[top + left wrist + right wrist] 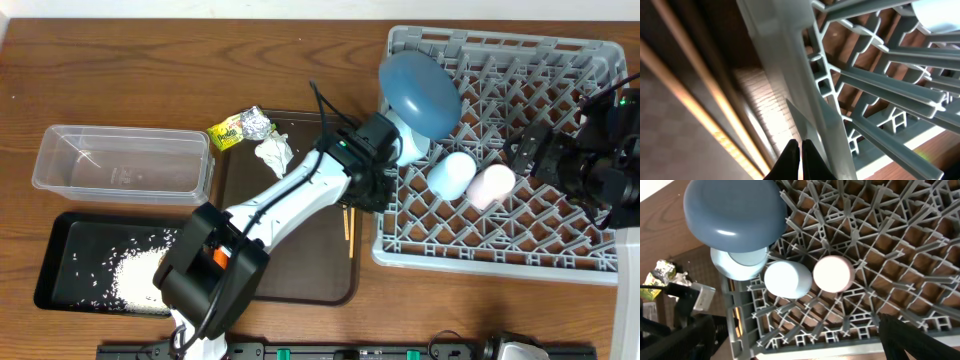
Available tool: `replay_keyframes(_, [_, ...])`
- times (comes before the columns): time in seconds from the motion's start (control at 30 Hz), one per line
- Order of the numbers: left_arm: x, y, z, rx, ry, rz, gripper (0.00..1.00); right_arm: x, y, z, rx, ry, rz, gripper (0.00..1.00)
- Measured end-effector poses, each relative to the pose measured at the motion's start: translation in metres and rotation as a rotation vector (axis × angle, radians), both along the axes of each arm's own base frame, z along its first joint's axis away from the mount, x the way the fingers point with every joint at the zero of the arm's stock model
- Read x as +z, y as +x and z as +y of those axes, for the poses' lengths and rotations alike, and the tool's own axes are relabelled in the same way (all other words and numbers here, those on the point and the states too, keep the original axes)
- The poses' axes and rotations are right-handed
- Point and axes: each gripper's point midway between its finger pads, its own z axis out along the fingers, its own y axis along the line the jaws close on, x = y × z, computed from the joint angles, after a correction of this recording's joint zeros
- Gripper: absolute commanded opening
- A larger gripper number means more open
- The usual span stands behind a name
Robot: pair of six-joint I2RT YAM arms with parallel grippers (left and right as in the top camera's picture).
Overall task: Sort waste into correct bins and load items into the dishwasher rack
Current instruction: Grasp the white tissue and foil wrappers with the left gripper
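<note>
The left arm point(290, 195) crosses the middle of the dark-brown serving tray point(300, 275) and hides all but a sliver of a small orange piece point(218, 257) at lower left. The left hand point(800, 156) is pinched shut against the outer wall of the grey rack point(560, 250), with nothing visible between its tips. The thin wooden chopsticks point(350, 232) lie just beside it, partly covered.

The right hand point(526, 150) stands wide and empty over the rack's lattice. A glossy blue plate point(420, 88) leans over a white bowl point(408, 148), and the light-blue cup point(452, 173) and pink cup point(490, 186) lie side by side among the pegs.

White rice point(130, 275) is heaped in the black tray point(60, 255), below the clear tub point(120, 160). The crinkled wrapper point(228, 132) and crumpled tissue point(274, 153) sit at the serving tray's upper-left corner.
</note>
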Motion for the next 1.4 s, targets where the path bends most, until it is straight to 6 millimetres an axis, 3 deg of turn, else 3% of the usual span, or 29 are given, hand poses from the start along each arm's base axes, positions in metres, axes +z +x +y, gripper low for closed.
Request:
replay_keyframes(0.17, [-0.001,-0.008,-0.005,-0.022,0.012,-0.005,0.06,0.000,0.000,0.000,0.000,0.000,-0.001,0.97])
replay_keyframes(0.33, [-0.002,-0.008,0.015,0.009,0.080,0.020,0.28,0.000,0.000,0.000,0.000,0.000,-0.002,0.97])
replay_keyframes(0.43, [0.008,0.005,0.053,0.087,0.155,0.018,0.40,0.000,0.001,0.000,0.006,-0.004,-0.004,0.98])
replay_keyframes(0.5, [0.023,0.020,0.080,0.163,0.174,-0.010,0.43,0.001,0.001,0.000,0.014,-0.009,-0.007,0.98])
replay_keyframes(0.67, [0.075,0.074,0.156,0.397,0.144,-0.140,0.44,0.002,0.003,0.000,0.026,-0.016,-0.020,0.98])
replay_keyframes(0.73, [0.081,0.081,0.182,0.462,0.160,-0.144,0.44,0.004,0.005,0.001,0.031,-0.013,-0.030,0.98])
replay_keyframes(0.83, [0.076,0.085,0.205,0.512,0.182,-0.131,0.47,0.006,0.008,0.003,0.041,-0.006,-0.045,0.98])
replay_keyframes(1.07, [0.056,0.111,0.205,0.509,0.156,-0.232,0.53,0.012,0.016,0.004,0.054,-0.001,-0.087,0.99])
replay_keyframes(1.4, [-0.032,0.117,0.203,0.492,0.218,-0.130,0.54,0.013,0.016,0.007,0.065,0.013,-0.092,0.99])
